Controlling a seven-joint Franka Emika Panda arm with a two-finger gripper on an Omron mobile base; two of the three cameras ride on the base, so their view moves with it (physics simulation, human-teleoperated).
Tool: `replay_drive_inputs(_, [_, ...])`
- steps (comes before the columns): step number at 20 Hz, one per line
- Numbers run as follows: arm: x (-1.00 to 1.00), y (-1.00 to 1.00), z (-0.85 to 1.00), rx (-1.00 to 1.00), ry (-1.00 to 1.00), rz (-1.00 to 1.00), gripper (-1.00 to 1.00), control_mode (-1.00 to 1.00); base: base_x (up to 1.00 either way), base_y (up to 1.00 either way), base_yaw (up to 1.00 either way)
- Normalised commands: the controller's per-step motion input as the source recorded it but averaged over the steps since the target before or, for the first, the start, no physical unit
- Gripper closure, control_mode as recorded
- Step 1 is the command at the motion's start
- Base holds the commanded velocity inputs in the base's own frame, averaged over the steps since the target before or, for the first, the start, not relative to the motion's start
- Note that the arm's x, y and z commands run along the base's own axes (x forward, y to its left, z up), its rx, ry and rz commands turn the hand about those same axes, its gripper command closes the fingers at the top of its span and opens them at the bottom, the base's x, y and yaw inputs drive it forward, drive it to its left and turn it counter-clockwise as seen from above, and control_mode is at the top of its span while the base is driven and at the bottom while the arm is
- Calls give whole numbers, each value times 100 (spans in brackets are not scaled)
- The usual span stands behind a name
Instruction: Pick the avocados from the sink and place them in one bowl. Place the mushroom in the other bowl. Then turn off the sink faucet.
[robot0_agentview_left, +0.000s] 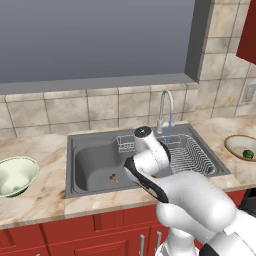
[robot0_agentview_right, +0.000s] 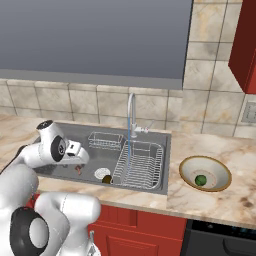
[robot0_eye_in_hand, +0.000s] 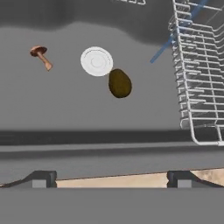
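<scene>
Hovering over the sink (robot0_eye_in_hand: 52, 113), my pincer (robot0_eye_in_hand: 111, 179) gapes wide, empty; dark avocado (robot0_eye_in_hand: 120, 83) touches the drain (robot0_eye_in_hand: 96, 61), mushroom (robot0_eye_in_hand: 40, 55) apart; green avocado (robot0_agentview_right: 200, 180) in tan bowl (robot0_agentview_right: 218, 168).

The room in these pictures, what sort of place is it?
Most likely a home kitchen, computer-rendered: a metal sink with a running faucet set in a marble-look counter, a tiled wall behind, red cabinets below.
</scene>
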Motion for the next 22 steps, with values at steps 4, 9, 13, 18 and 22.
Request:
replay_drive_inputs(4, [30,0,0,0,21,-2,-100,-100,0,0,0])
replay_drive_inputs(9, [20,1,0,-1,10,-4,-100,-100,0,0,0])
replay_drive_inputs(13, [12,0,-4,-4,0,-10,-100,-100,0,0,0])
replay_drive_inputs(18, [13,0,-9,-5,0,-12,-100,-100,0,0,0])
replay_drive_inputs(22, [9,0,-16,-6,0,-13,-100,-100,0,0,0])
